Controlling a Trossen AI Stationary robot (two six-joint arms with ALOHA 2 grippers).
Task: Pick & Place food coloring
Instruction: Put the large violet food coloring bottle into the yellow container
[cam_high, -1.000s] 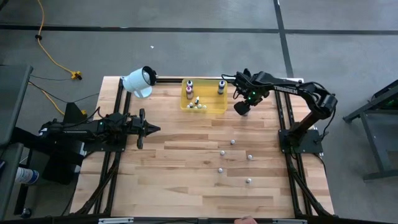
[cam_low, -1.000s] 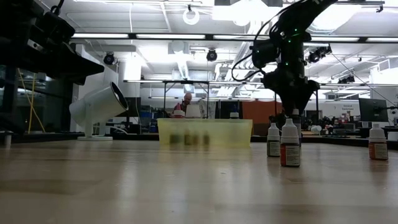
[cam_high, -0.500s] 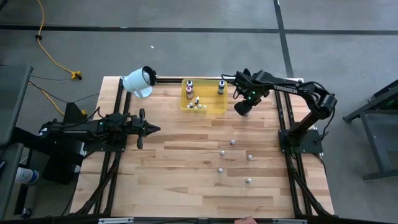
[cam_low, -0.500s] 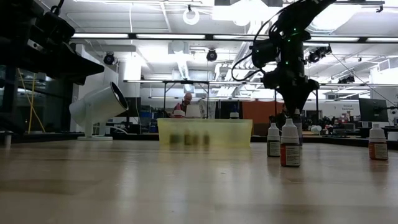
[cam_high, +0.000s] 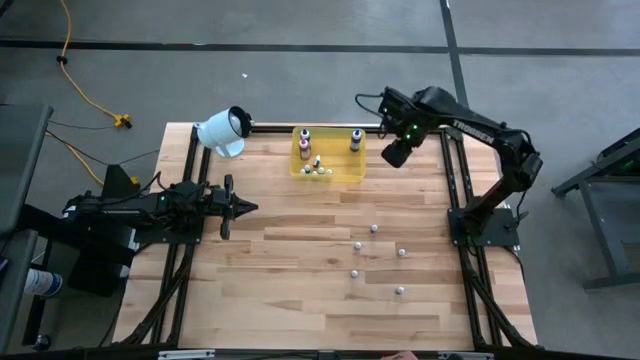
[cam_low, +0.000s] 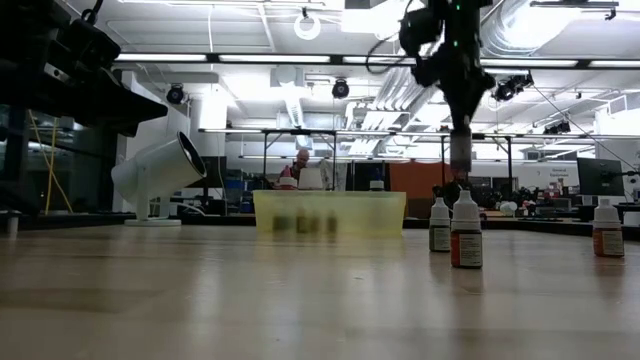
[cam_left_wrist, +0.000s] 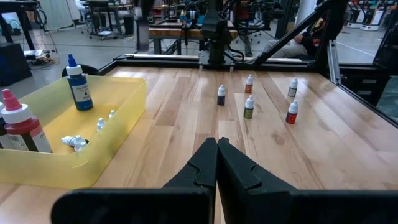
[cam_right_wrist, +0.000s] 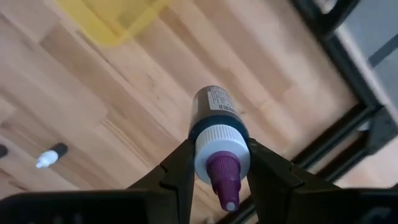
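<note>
We see a purple-tipped food coloring bottle (cam_right_wrist: 217, 134) clamped between the two dark fingers (cam_right_wrist: 180, 168) of the right hand (cam_right_wrist: 217, 163), which grip its white cap from both sides. In the low view the bottle (cam_low: 460, 150) hangs well above the bench (cam_low: 250, 300) with its long axis upright, body pointing down and the cap end up inside the hand. From above, the right hand (cam_high: 394, 153) is over the far right part of the bench, just right of the yellow tray (cam_high: 345, 172).

Inside the tray a purple-bodied bottle (cam_high: 305, 141) and a blue-bodied bottle (cam_high: 355, 140) stand upright along the far wall, and a cluster of small whitish droppers (cam_high: 318, 168) lies near the near wall; which way each of these points we cannot tell.

Five more small droppers (cam_high: 374, 228) stand upright on the bare wood, right of centre and nearer to us than the tray, spread well apart from each other.

The left hand (cam_high: 247, 208) waits at the left side of the bench, fingers pressed together on nothing, pointing toward the right. A white cylinder (cam_high: 222, 131) lies tilted at the far left corner of the bench, left of the tray.
</note>
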